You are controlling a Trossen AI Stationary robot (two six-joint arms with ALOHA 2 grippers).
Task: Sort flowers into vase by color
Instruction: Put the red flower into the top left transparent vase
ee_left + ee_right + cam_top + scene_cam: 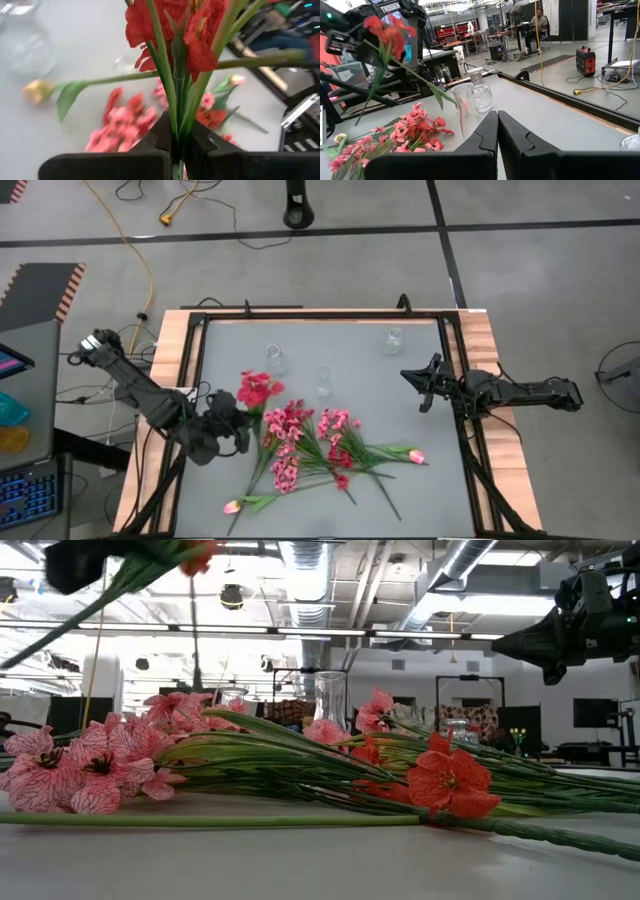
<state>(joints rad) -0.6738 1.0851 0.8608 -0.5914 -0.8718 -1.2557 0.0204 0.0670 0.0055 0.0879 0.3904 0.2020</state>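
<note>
My left gripper [242, 420] hangs above the table's left part, shut on a red flower sprig [258, 388] with deep red blossoms [172, 25] on green stems. More flowers [310, 448] lie in a heap on the grey table: pink sprays [285, 425], a red sprig [450, 780] and pale pink buds [416, 456]. Three clear glass vases [275, 360] [323, 380] [393, 340] stand upright beyond the heap. My right gripper [408, 376] waits shut at the table's right edge, holding nothing. My left gripper pinches the red sprig's green stems [176, 131] between its two fingers, a little below the blossoms. The blossoms stick out past the fingertips. The sprig is lifted clear of the table, and its long stem end [60, 625] slants down behind the gripper.
A black frame [195, 370] borders the grey table, with wooden strips outside it. The far half of the table holds only the vases. Cables lie on the floor beyond, and the room behind holds benches and a seated person [538, 20].
</note>
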